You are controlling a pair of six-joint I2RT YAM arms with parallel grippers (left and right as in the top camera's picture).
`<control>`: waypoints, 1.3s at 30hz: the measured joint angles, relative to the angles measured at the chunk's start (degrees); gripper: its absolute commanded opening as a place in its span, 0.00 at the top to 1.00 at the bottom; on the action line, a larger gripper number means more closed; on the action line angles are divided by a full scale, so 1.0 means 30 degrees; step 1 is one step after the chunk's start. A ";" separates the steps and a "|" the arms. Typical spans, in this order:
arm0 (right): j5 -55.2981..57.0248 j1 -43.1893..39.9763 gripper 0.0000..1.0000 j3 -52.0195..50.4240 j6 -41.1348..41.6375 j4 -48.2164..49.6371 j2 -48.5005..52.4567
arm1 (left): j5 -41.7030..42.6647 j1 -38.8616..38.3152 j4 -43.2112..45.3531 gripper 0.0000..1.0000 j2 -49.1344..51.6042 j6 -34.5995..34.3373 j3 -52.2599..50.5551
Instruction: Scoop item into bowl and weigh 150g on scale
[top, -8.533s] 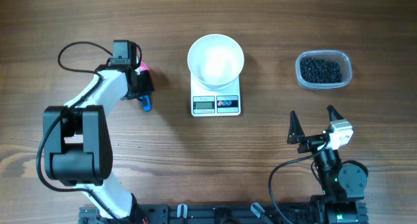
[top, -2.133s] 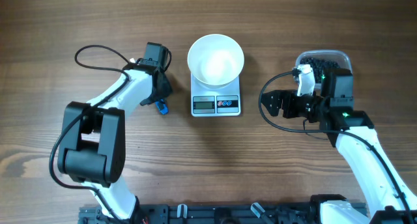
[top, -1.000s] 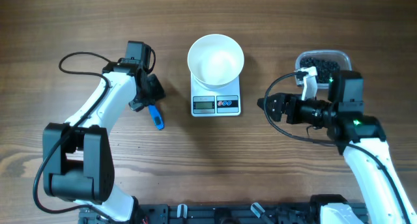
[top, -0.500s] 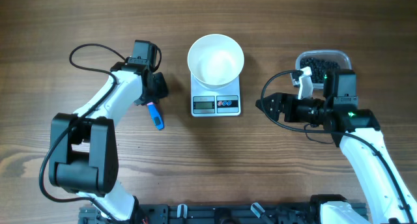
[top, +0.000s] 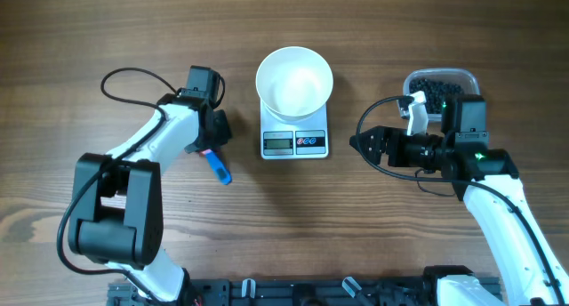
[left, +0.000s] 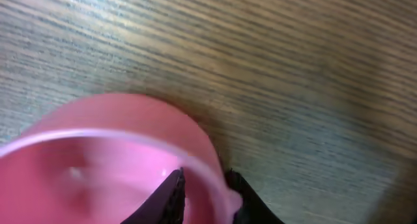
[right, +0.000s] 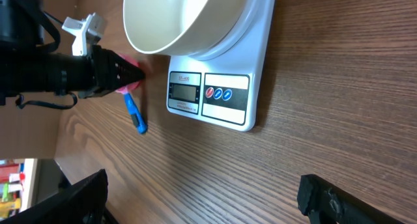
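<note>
One round white bowl [top: 294,82] on one white rectangular scale [top: 294,143], left pincer [left: 204,182] beside it slightly open around the rim of one pink plastic scoop [left: 98,159], right pincer [right: 203,185] opposite, wide open

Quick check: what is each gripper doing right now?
Left gripper: slightly open around the rim of the small pink plastic scoop with a blue handle.
Right gripper: open, holding nothing.
</note>
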 measured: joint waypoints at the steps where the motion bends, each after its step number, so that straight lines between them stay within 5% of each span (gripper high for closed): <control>1: 0.0066 0.0000 0.04 0.0000 0.0000 0.0000 0.0000 | -0.0015 0.0000 0.0255 0.57 0.0000 0.0000 -0.0015; 5: 0.0342 0.0000 0.04 0.0000 0.0000 0.0000 0.0000 | -0.0160 0.0000 0.1173 0.44 0.0000 0.0066 0.0255; 14: 0.0561 0.0000 0.03 0.0000 0.0000 -0.0066 0.0000 | -0.0299 -0.0022 -0.5472 0.39 -0.1749 -0.2135 0.2965; 18: 0.0561 0.0000 0.03 0.0000 0.0000 -0.0007 0.0000 | -0.0350 -0.0146 -0.4721 0.37 -0.1719 -0.2535 0.0736; 20: 0.0568 0.0000 0.03 0.0000 0.0000 0.0095 0.0000 | -0.0342 -0.0168 -0.2769 0.40 -0.1668 -0.2572 -0.0743; 27: 0.0568 0.0000 0.02 0.0000 0.0000 0.0073 0.0000 | -0.0342 -0.0160 0.0605 0.82 -0.1647 -0.2863 -0.2157; 39: 0.0561 0.0000 0.02 0.0000 -0.0007 0.0656 0.0000 | -0.0284 -0.0168 0.0284 0.82 -0.2200 -0.2885 -0.2171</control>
